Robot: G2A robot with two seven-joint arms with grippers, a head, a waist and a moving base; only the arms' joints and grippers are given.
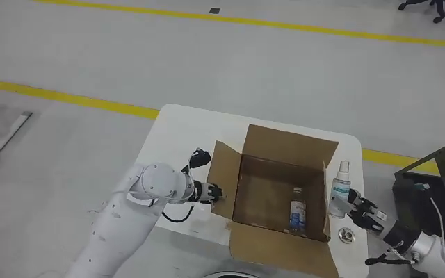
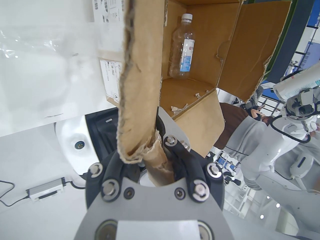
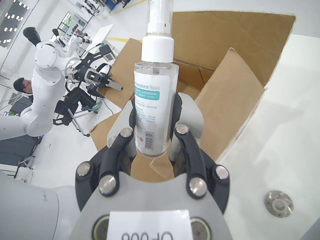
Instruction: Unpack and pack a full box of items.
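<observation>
L hand is clamped on the side flap of the open brown cardboard box on the white counter. R hand grips a clear spray bottle, white pump, teal label, upright just beside the box's opposite wall. A clear water bottle w/ white cap lies inside the box.

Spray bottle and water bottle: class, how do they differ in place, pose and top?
The spray bottle stands upright outside the box; the water bottle lies flat inside it. The right gripper clasps the spray bottle; nothing holds the water bottle. The spray bottle has a pump under a clear cover; the water bottle a white screw cap. Both are clear and labelled.
</observation>
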